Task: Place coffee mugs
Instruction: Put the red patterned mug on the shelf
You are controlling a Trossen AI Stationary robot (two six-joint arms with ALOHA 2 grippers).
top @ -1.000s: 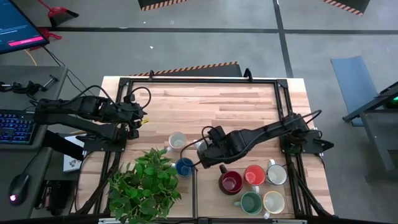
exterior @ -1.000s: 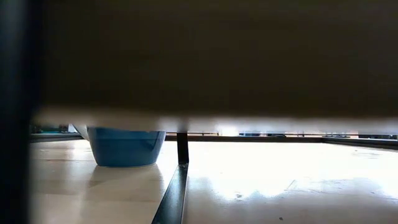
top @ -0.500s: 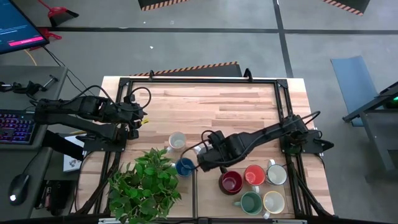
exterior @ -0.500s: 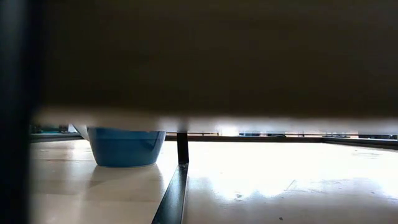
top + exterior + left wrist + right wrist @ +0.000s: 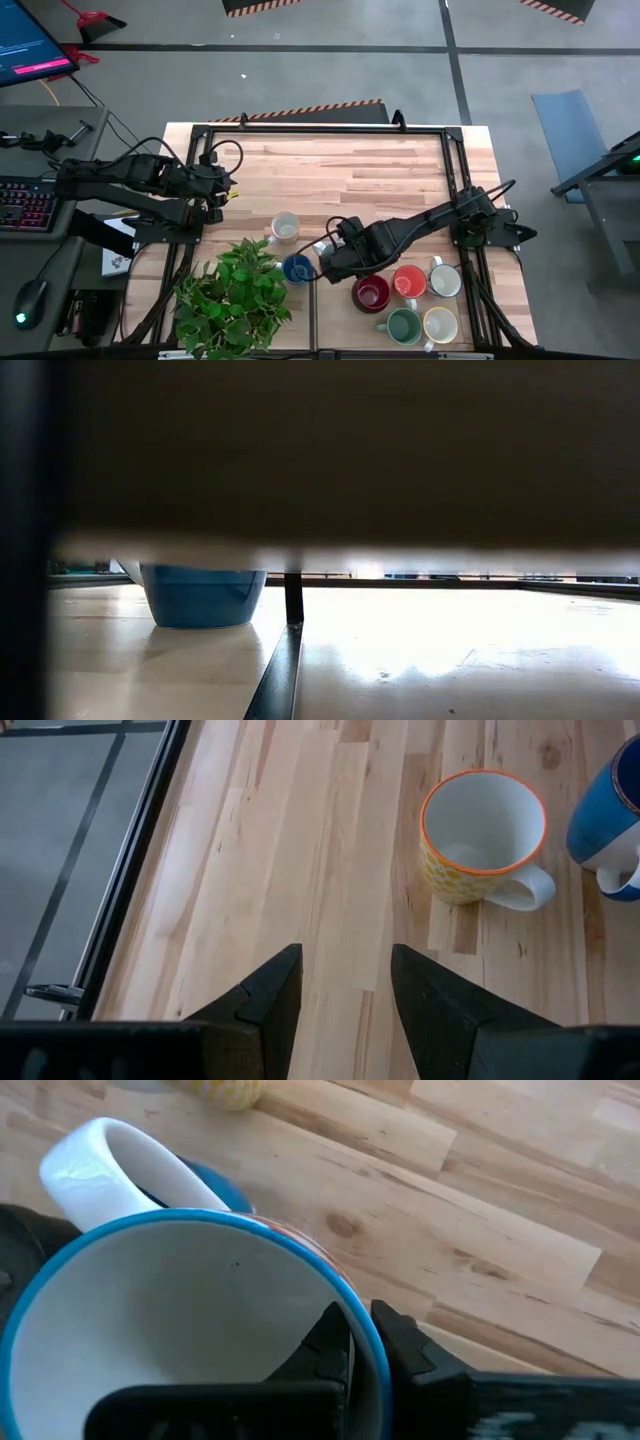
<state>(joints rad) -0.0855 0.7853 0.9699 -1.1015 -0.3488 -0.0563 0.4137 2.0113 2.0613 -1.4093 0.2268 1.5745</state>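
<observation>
My right gripper (image 5: 326, 258) reaches in from the table's right and is shut on a mug with a blue rim and white inside (image 5: 170, 1330). In the high view only that mug's white handle (image 5: 322, 245) shows past the gripper. A blue mug (image 5: 297, 267) stands on its base (image 5: 200, 600) just left of it. A white and yellow mug (image 5: 285, 227) stands farther back (image 5: 485, 835). Near the right near corner stand dark red (image 5: 371, 292), orange (image 5: 409, 281), white (image 5: 444, 281), green (image 5: 403, 325) and cream (image 5: 440, 324) mugs. My left gripper (image 5: 345, 990) waits open at the table's left edge (image 5: 225, 195). My right gripper holds the blue-rimmed mug by its rim (image 5: 372, 1380), on the side away from the white handle (image 5: 110, 1160). One finger (image 5: 328, 1342) is inside the mug and the other (image 5: 405, 1348) outside. The fingers come from above. No base of this mug shows on the table in the low view.
A leafy potted plant (image 5: 235, 295) fills the near left corner, close to the blue mug. A black frame (image 5: 320, 130) runs round the table, with a bar (image 5: 275, 670) across its near middle. Bare wood (image 5: 350, 180) lies in the far half.
My right gripper, still shut on the blue-rimmed mug, has carried it toward the table's near edge, closing in beside the blue mug. The blue mug and the other mugs have stayed in place.
</observation>
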